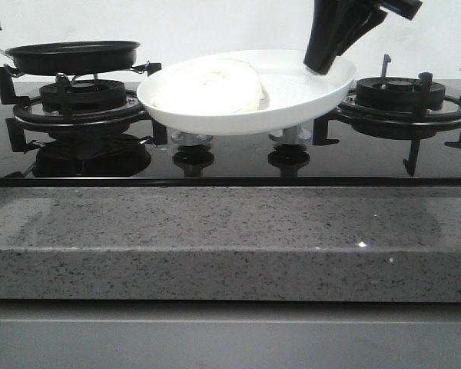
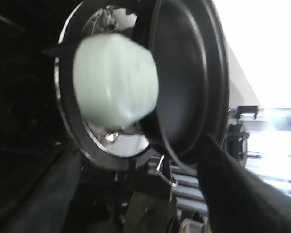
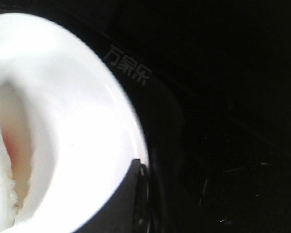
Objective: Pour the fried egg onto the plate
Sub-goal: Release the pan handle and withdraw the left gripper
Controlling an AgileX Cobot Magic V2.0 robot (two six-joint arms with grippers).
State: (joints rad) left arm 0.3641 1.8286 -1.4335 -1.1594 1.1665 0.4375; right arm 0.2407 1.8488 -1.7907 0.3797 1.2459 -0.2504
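In the front view, the right gripper [image 1: 323, 65] comes down from above and its dark fingers are clenched on the right rim of the plate [image 1: 292, 108]. The plate hangs tilted over the knobs [image 1: 194, 142], between the two burners. The egg [image 1: 211, 86] lies in the left part of the plate, pale and almost the same white as the dish; its yolk does not show here. The pan [image 1: 73, 55] is above the left burner [image 1: 77, 100]; the left gripper is cut off at the edge.

In the left wrist view, the pan [image 2: 189, 77] is seen close and its inside is bare. A blurred pale green round thing [image 2: 114, 80] is in front of the burner [image 2: 102, 141]. The fingers are not closed.

In the right wrist view, one dark finger [image 3: 121, 204] presses on the plate [image 3: 87, 121] rim. The egg [image 3: 9, 160] is at the frame edge, overexposed, with a faint orange spot. The stove glass [image 3: 223, 145] is dark, with printed characters.
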